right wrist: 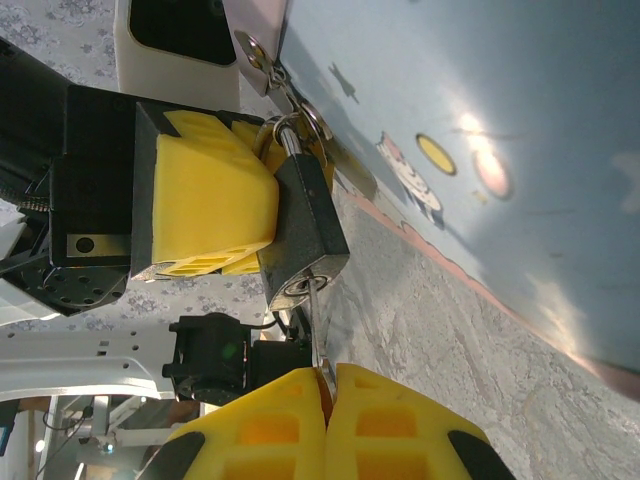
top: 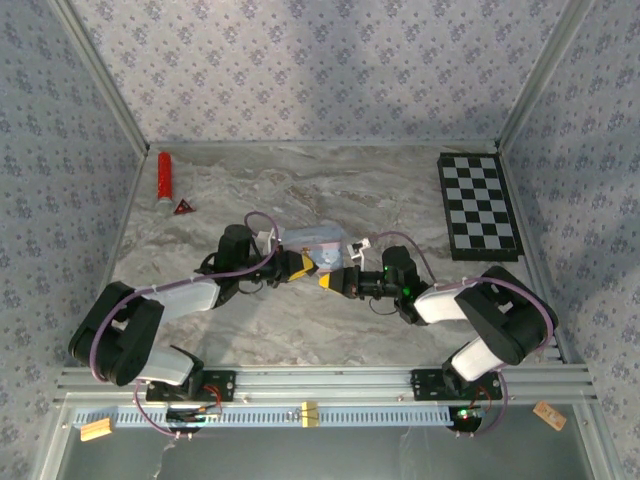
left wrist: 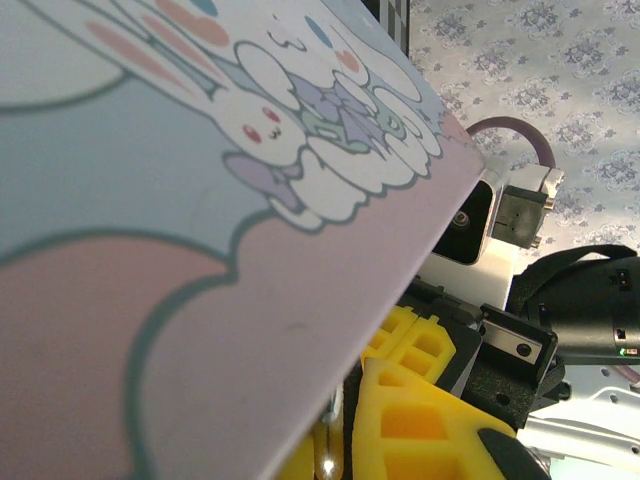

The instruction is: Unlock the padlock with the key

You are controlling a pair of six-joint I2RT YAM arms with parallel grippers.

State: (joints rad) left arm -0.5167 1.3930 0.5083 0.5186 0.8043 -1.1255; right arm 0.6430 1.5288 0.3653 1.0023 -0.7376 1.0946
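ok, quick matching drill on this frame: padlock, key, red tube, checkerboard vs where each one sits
Things:
1. padlock
2. key
3. red tube
4. checkerboard

Places:
A. far right of the table
B. pinched in the right gripper
C. far left of the table
D. clamped in the left gripper, beside the tin

Pairs: 1-D, 2-B, 3-C, 4-A
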